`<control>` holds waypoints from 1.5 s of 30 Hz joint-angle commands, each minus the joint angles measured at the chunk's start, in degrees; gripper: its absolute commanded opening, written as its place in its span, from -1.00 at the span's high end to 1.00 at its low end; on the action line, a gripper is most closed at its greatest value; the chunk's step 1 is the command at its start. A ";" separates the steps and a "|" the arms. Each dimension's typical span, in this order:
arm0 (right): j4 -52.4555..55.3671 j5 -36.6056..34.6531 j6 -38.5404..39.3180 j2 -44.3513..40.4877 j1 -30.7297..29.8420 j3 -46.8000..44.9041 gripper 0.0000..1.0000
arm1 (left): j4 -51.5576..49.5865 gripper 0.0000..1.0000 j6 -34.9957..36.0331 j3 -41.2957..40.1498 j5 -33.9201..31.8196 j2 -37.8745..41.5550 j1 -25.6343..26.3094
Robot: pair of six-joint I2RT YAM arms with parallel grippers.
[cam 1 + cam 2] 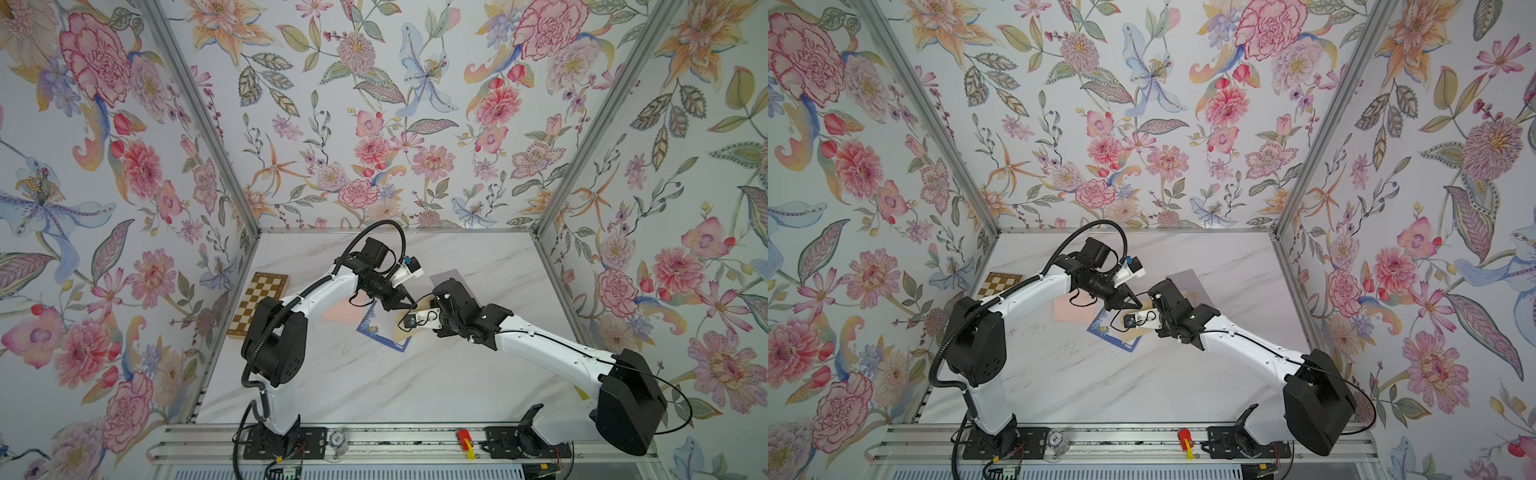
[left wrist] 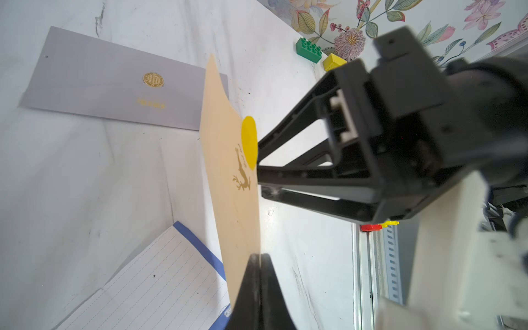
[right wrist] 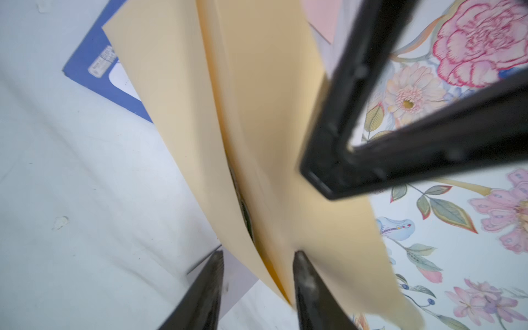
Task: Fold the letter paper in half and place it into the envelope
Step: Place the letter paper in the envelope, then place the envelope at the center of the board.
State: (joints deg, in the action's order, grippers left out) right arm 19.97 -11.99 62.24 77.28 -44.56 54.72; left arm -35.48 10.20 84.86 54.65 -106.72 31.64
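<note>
The left hand is pinched tight on one edge of the cream envelope and holds it up on edge above the worktop. The envelope's face carries a gold deer print and a round yellow sticker. The right hand reaches in from the other side with its jaws spread apart, one on each side of the envelope's layers. From the blurred right wrist view, one jaw may be brushing the flap, but I cannot tell for sure.

The letter paper (lined, with a blue border) lies flat on the worktop just under the raised envelope, outside it. Its blue corner also shows in the right wrist view.

A grey card with a gold seal lies farther back. A pink sheet lies beside the letter paper, and a chessboard sits by the wall.
</note>
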 commanded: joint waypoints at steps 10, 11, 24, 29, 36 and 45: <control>1.53 20.13 -24.43 -20.23 1.10 -2.96 -0.28 | 21.56 1.00 -11.83 -12.92 4.38 6.67 -0.75; 0.12 20.84 -27.82 -21.15 1.41 -3.72 -0.32 | 24.41 1.00 -13.57 -14.50 4.81 6.86 -1.02; -7.73 30.63 -55.61 -12.19 10.01 -9.48 -0.22 | 38.80 1.00 -23.11 -25.30 -3.81 5.18 -4.55; -10.39 29.23 -62.51 -4.48 12.45 -10.38 -0.01 | 38.92 1.00 -22.99 -25.33 -5.18 3.49 -5.54; -16.15 27.21 -70.15 7.67 13.00 -9.85 0.27 | 36.62 1.00 -21.38 -23.36 -7.77 0.23 -5.79; -20.03 23.48 -75.83 16.92 14.72 -7.69 0.48 | 35.24 0.68 -20.54 -22.81 -9.55 -1.88 -6.15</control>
State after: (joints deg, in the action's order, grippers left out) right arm 1.93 13.43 -10.76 92.55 -30.30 45.43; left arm 0.93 -11.25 60.84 46.57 -107.81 26.13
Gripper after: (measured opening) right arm 0.264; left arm 0.136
